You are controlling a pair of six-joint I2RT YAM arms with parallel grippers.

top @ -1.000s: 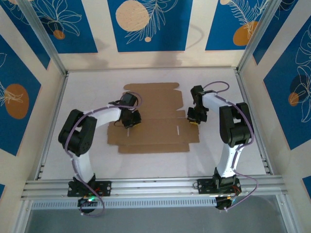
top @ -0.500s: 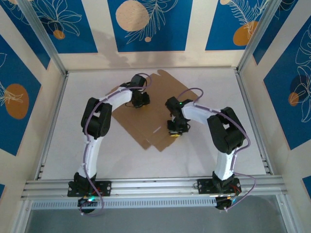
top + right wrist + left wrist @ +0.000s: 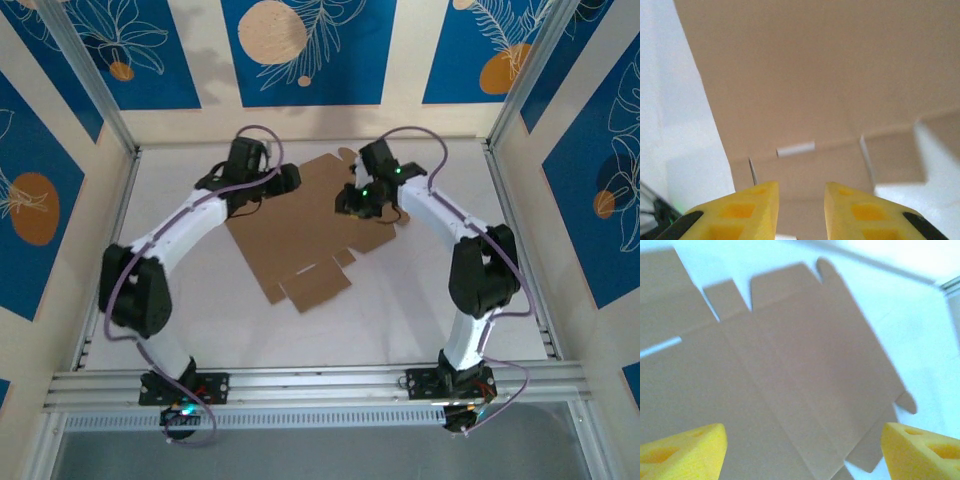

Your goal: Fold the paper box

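Both arms reach over the box (image 3: pixel 300 235), flat and skewed at the far middle of the bench (image 3: pixel 430 300), left pincer (image 3: pixel 284 180) wide, right pincer (image 3: pixel 352 200) narrow and empty; folding seems barely begun, so next a side needs lifting along its crease.

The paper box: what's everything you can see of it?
The paper box is a plain brown cardboard sheet, die-cut and unfolded, with creases, a rounded flap and a small slot. It lies flat, turned diagonally, on the far half of the white table. Nothing visibly grips it.
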